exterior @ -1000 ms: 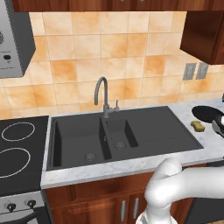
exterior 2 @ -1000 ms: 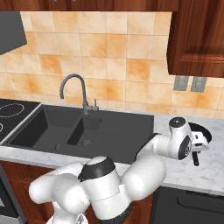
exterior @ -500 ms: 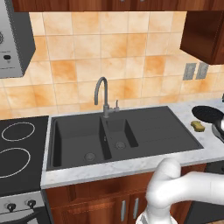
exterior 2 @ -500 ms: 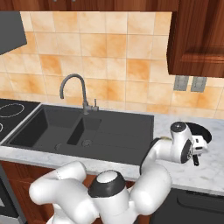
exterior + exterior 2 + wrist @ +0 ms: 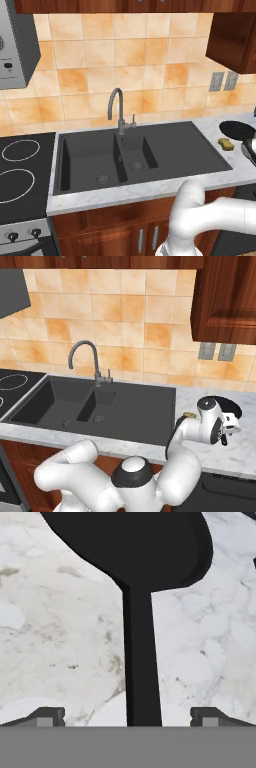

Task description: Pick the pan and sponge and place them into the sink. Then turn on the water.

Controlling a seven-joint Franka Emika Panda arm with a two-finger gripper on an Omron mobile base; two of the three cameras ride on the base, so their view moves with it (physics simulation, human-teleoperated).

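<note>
The black pan (image 5: 135, 542) lies on the marble counter right of the sink (image 5: 175, 145), and its long handle (image 5: 141, 662) runs straight down between my fingertips (image 5: 50, 716). My gripper (image 5: 127, 717) is open and astride the handle, not touching it. From the right base view, the hand with the gripper (image 5: 224, 439) hangs just in front of the pan (image 5: 231, 405). The yellow sponge (image 5: 226, 144) rests on the counter between pan (image 5: 235, 129) and sink. No water falls from the grey faucet (image 5: 116, 107).
The double-basin sink (image 5: 130, 406) has its large basin on the left and a flat drainboard on the right. A black stovetop (image 5: 20, 170) lies left of it. A dark wall cabinet (image 5: 225, 301) hangs above the pan's corner, with outlets (image 5: 217, 351) below it.
The hand has slid slightly right and lower over the pan's handle while the arm's lower links swung round. Pan and sponge have not moved, and the gripper has stayed open.
</note>
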